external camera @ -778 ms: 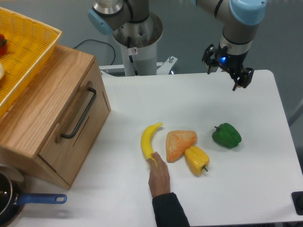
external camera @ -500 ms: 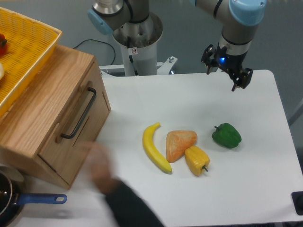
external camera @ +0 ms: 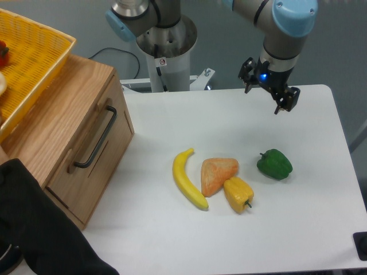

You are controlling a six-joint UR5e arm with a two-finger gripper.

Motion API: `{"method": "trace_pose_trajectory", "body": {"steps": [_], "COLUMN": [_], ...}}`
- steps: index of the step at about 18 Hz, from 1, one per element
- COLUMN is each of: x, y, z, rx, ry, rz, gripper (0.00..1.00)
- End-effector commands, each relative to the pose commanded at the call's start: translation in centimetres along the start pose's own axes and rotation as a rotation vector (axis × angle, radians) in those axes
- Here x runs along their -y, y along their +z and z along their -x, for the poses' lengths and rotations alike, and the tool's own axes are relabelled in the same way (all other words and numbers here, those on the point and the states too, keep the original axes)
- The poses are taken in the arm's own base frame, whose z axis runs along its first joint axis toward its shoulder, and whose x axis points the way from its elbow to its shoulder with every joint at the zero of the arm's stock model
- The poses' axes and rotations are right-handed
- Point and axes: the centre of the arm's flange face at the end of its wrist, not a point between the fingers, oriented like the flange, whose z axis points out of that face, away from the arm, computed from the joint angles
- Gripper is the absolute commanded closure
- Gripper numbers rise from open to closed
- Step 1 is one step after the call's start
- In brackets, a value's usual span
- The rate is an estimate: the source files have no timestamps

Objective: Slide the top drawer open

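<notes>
A black-sleeved arm (external camera: 40,229) fills the near left corner, far from the jaws and covering the lower front corner of the light-oak wooden cabinet (external camera: 51,132). The wide, shallow light-oak top drawer (external camera: 94,149) sits in that cabinet, well to the left of the jaws and nearer the camera; its front panel lies flush with the cabinet face, and its long black metal bar handle (external camera: 94,136) runs across the panel.

On the white table (external camera: 172,229), nearer than the jaws and below them, lie four items in a loose row: a curved yellow banana (external camera: 186,179), an orange wedge-shaped piece (external camera: 216,173) touching a yellow bell pepper (external camera: 238,194), and a green bell pepper (external camera: 274,164) almost directly beneath the jaws.

A yellow mesh basket (external camera: 28,63) rests on the cabinet top, far left of the jaws.

The black two-finger gripper (external camera: 281,98) hangs above the far side of the table, holding nothing; its jaws are spread wide.
</notes>
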Motion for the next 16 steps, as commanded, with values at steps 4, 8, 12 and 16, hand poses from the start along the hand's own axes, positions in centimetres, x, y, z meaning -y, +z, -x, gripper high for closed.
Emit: {"method": "trace_pose_trajectory", "body": {"steps": [4, 8, 12, 16], "x": [3.6, 4.5, 5.9, 6.3], "y": [-0.3, -0.1, 0.0, 0.2], "z": [-1.6, -1.6, -2.1, -2.2], "rx": [0.008, -0.004, -0.018, -0.023], "ry": [-0.054, -0.145, -0.221, -0.226], "rz": [-0.001, -0.045, -0.058, -0.060], "gripper": [0.00, 0.00, 0.00, 0.00]}}
